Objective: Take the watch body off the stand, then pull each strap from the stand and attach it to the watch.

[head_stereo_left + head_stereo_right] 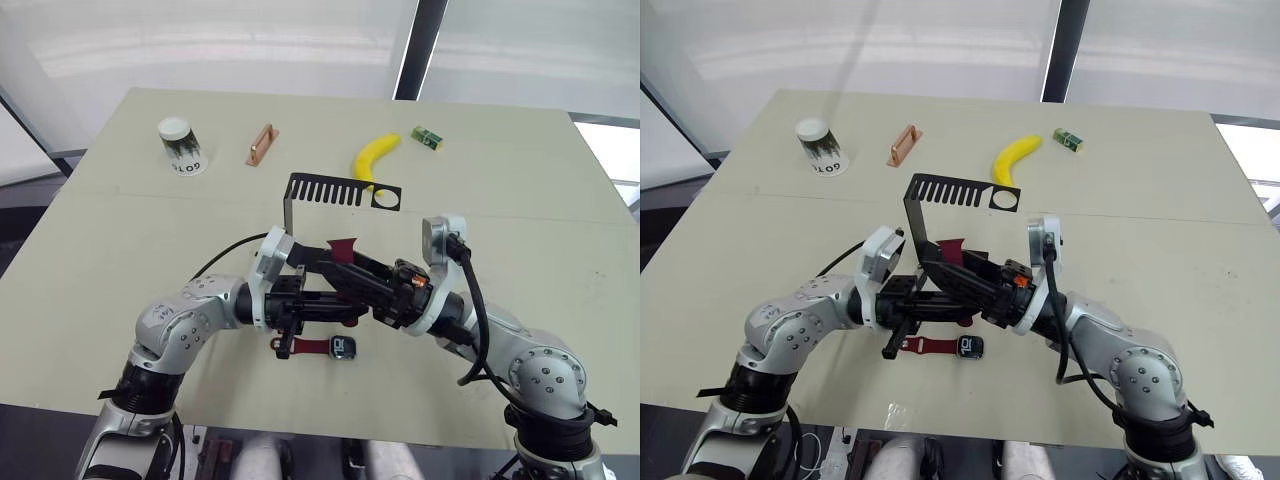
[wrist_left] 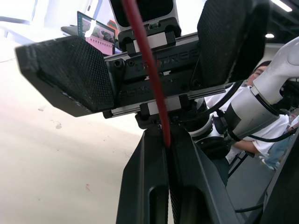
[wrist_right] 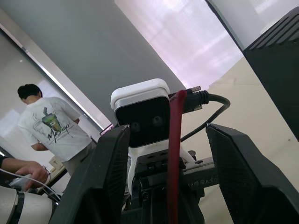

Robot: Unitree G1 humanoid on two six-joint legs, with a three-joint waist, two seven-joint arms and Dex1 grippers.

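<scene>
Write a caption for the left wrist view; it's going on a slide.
Left gripper pinches a red strap edge-on, facing the open right gripper.

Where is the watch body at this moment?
The watch body lies flat on the table at the near edge, just below the two end effectors, with one maroon strap already joined on its left; it is off the stand.

I see a pale beige counter (image 1: pixel 120 250) with a faint seam running left to right across its middle. Beyond its far edge stand bright frosted window panels (image 1: pixel 230 45), split by a dark upright post (image 1: pixel 417 45). In the right wrist view a grey wall (image 3: pixel 70 51) rises behind a person in a white T-shirt (image 3: pixel 53 128).
</scene>
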